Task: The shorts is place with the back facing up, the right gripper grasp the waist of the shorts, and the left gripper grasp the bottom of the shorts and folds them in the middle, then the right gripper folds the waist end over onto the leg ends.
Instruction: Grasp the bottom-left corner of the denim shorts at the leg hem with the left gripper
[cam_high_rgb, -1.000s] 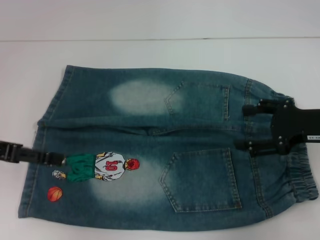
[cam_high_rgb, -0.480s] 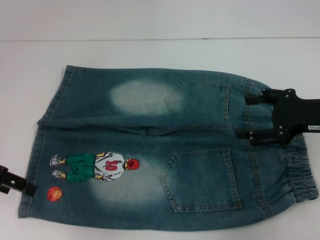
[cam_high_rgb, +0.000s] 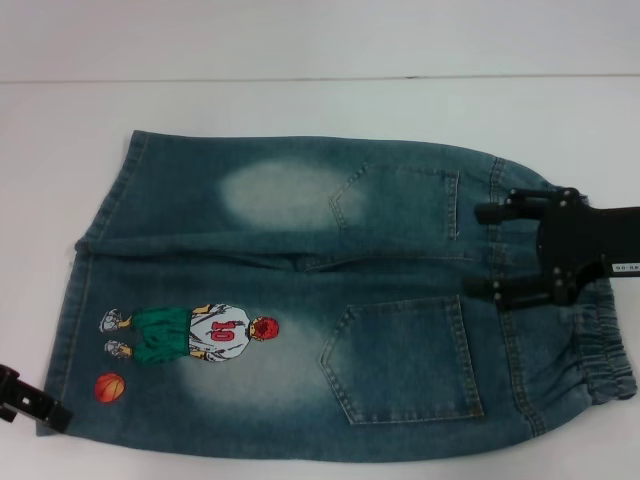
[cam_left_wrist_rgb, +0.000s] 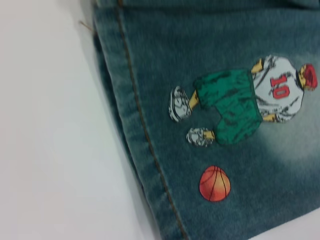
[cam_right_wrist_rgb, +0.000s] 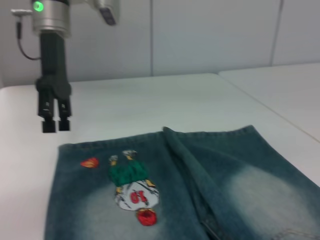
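Observation:
The shorts (cam_high_rgb: 300, 300) lie flat with the back up, pockets showing. The waist end (cam_high_rgb: 600, 350) is at the right and the leg hems are at the left. The cartoon player numbered 10 (cam_high_rgb: 200, 333) is on the nearer leg and also shows in the left wrist view (cam_left_wrist_rgb: 250, 95). My right gripper (cam_high_rgb: 477, 252) is open over the waistband, between the two pockets, with nothing between its fingers. My left gripper (cam_high_rgb: 45, 410) sits off the near-left hem corner. In the right wrist view the left gripper (cam_right_wrist_rgb: 56, 125) hangs above the table beside the hem, fingertips apart, holding nothing.
The shorts rest on a white table (cam_high_rgb: 320, 105) with bare surface behind them and to the left. A wall rises past the table's far edge (cam_high_rgb: 320, 78). A second white tabletop (cam_right_wrist_rgb: 285, 85) shows in the right wrist view.
My left gripper drew back from over the cartoon player, leftward and nearer, to outside the hem corner. My right gripper shifted slightly over the waistband and stayed open.

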